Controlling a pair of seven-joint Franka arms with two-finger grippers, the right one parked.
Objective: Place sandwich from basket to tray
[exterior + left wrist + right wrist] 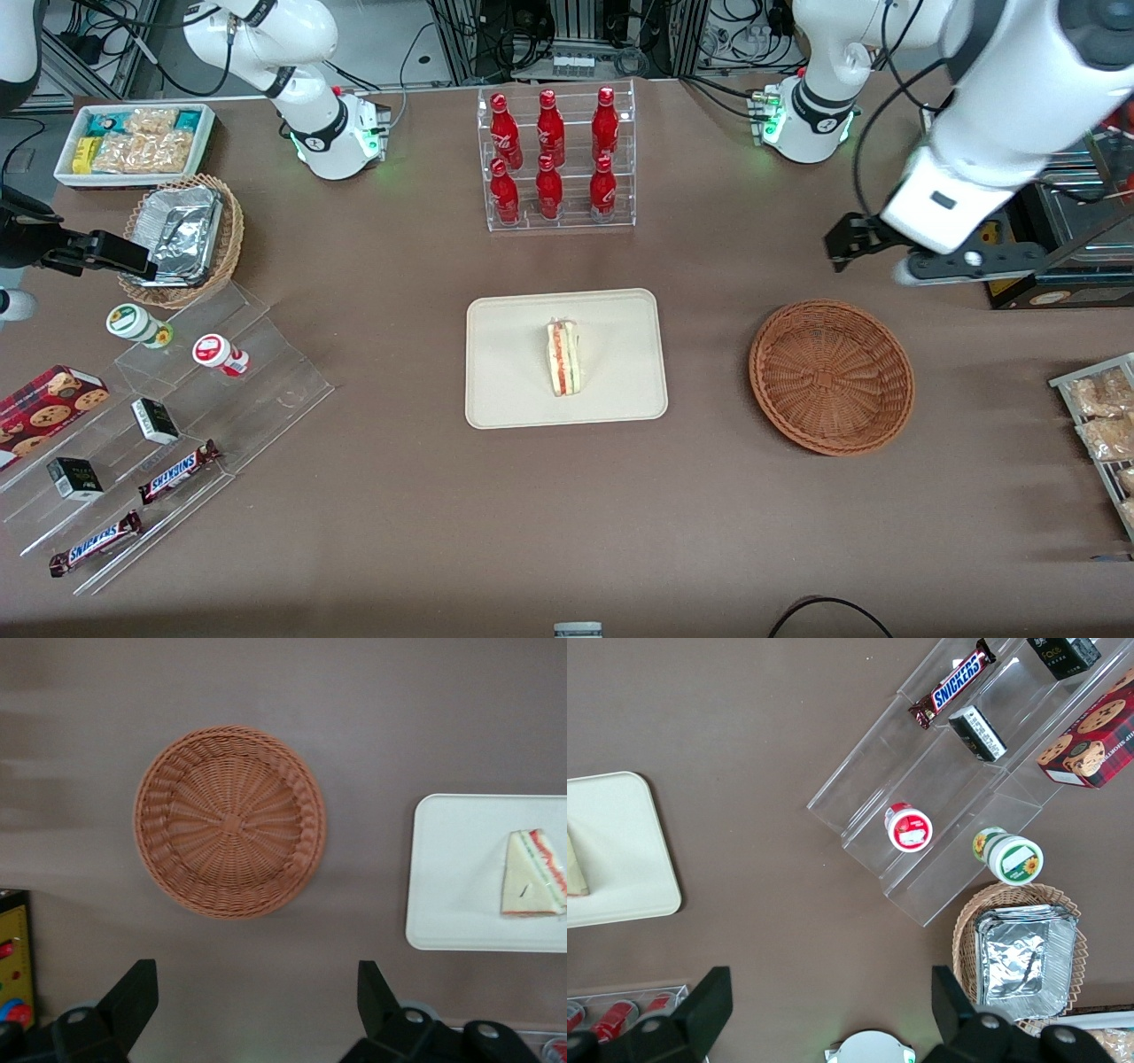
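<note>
Front view: one sandwich lies on the cream tray at mid-table, standing on edge with its red and green filling edge turned up, near the tray's middle and clear of the rim. One reddish-brown wicker basket sits well apart from the tray, toward the working arm's end of the table, and holds nothing. On this evidence the transfer appears complete. The left gripper hangs above the table, farther from the camera than the basket and off its rim; it carries nothing. That position reads as a retreat posture, not an approach. Other stock counted: six red bottles in a clear rack, two Snickers bars on a clear stepped stand, two small lidded tubs, and one tan basket of foil containers.

Left wrist view: the gripper's two fingers stand wide apart with only bare table between them, so the tool is spread and empty. The basket is fully visible and vacant; the sandwich shows on the tray, one wedge only.

Right wrist view: a corner of the tray and a sliver of the sandwich appear; the stand, one Snickers bar, both tubs and the foil containers are confirmed.
</note>
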